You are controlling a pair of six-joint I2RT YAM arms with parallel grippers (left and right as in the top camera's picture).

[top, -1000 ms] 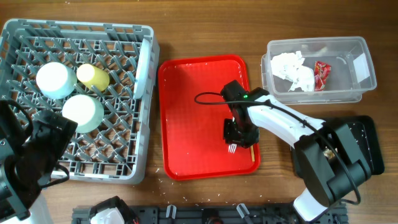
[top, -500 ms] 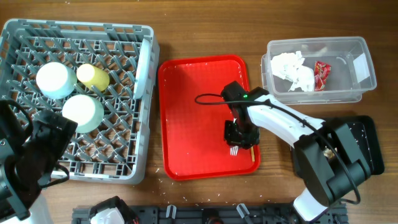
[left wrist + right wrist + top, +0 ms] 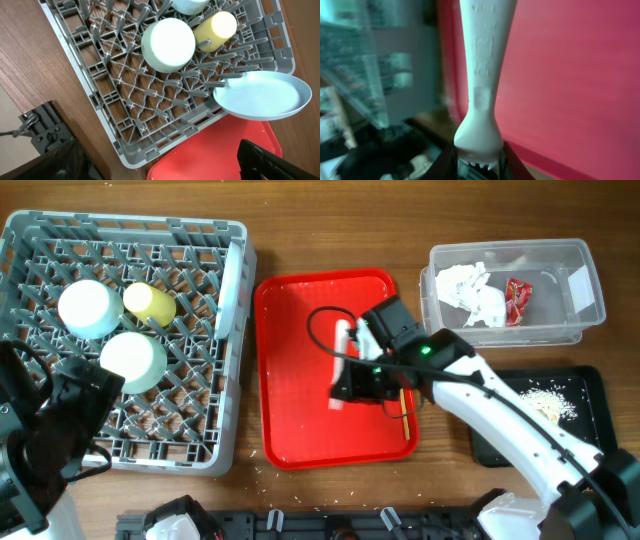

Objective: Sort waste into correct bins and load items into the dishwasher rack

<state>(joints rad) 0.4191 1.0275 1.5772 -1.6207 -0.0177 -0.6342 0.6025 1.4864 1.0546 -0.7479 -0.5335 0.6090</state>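
Note:
My right gripper [image 3: 350, 385] is shut on the white plastic fork [image 3: 343, 345] and holds it above the red tray. In the right wrist view the fork [image 3: 485, 60] has its tines between my fingers [image 3: 477, 160]. The thin wooden stick [image 3: 403, 415] lies on the tray's right side. The grey dishwasher rack [image 3: 190, 450] holds two upturned pale bowls [image 3: 78, 308] [image 3: 132, 360], the yellow cup [image 3: 150, 302] and the blue plate [image 3: 230, 285] on edge. The clear tub [image 3: 590, 255] holds the napkin [image 3: 472, 292] and red wrapper [image 3: 518, 300]. The black tray [image 3: 590, 385] holds rice scraps [image 3: 545, 402]. My left gripper [image 3: 75, 410] is open and empty over the rack's front left.
The flat red serving tray [image 3: 300, 410] lies between the rack and the bins. The left wrist view shows the rack [image 3: 125, 150], a bowl [image 3: 168, 45], the cup [image 3: 216, 31], the plate [image 3: 262, 95] and the red tray corner [image 3: 210, 160]. Small crumbs dot the table's front edge.
My right gripper has lifted the fork off the tray's lower right and carried it left, toward the rack. The arm has swung off the black tray. The left arm has not moved.

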